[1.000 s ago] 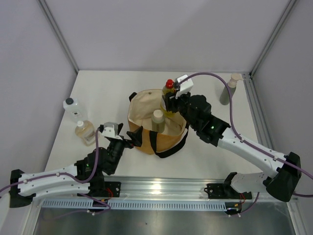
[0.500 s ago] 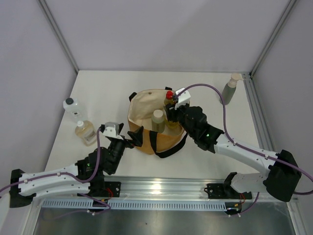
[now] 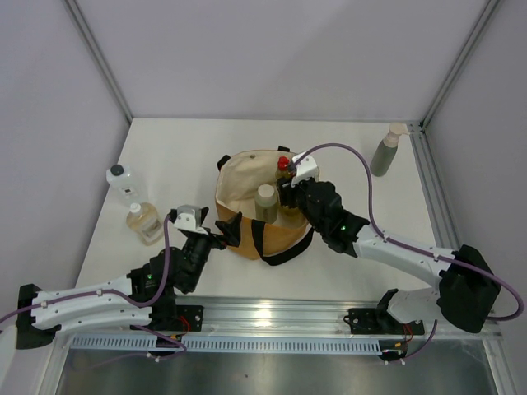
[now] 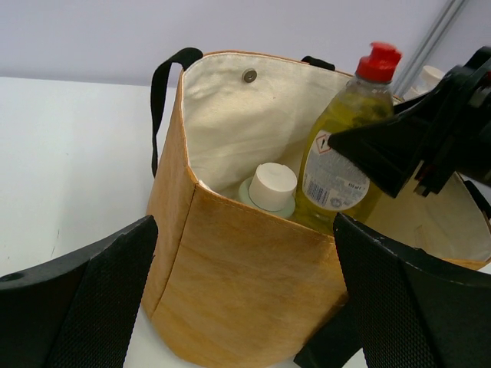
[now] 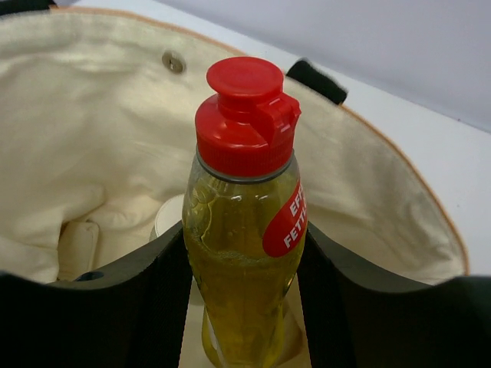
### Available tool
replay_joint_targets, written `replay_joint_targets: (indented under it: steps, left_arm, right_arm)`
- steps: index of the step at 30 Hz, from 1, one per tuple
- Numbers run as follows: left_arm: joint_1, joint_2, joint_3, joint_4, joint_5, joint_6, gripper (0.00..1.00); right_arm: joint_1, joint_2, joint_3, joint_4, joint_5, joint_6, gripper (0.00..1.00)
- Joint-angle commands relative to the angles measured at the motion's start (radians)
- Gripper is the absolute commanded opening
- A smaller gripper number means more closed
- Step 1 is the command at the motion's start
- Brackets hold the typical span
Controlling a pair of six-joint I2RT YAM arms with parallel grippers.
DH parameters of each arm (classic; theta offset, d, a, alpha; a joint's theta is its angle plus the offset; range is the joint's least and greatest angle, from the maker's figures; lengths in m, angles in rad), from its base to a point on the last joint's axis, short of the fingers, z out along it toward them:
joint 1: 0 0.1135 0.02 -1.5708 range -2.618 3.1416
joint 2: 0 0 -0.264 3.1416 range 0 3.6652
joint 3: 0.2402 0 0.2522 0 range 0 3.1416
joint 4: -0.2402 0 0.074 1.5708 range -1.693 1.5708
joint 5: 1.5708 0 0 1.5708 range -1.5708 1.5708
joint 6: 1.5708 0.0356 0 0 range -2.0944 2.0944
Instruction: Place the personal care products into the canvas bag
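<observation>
The tan canvas bag stands open mid-table, and also shows in the left wrist view and the right wrist view. My right gripper is shut on the yellow bottle with red cap and holds it upright inside the bag. A grey-green bottle with beige cap stands in the bag beside it. My left gripper is open, its fingers both outside the bag's near-left wall. The clear square bottle with black cap and the amber bottle with white cap stand at the left.
A second grey-green bottle with beige cap stands at the far right corner by the frame post. Grey walls enclose the table on three sides. The bag's black strap handles hang over its near side.
My right gripper has come down and toward the near side, lowering the yellow bottle from above the bag's rim into the bag. The left arm has not moved.
</observation>
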Motion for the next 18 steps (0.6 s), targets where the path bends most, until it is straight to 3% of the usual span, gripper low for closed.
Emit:
replay_joint_targets:
  steps: [1,16,18]
  left_arm:
    - [0.006,0.002,0.009,0.026,0.008,-0.014,0.99]
    - [0.008,-0.007,0.004,0.028,0.004,-0.013,0.99]
    - [0.008,-0.004,0.009,0.025,0.005,-0.013,0.99]
  right_arm:
    - [0.0,0.008,0.01,0.152,0.008,0.028,0.0]
    - [-0.01,0.091,0.047,0.162,-0.01,0.043,0.0]
    - [-0.013,0.103,0.034,0.167,-0.004,0.055,0.07]
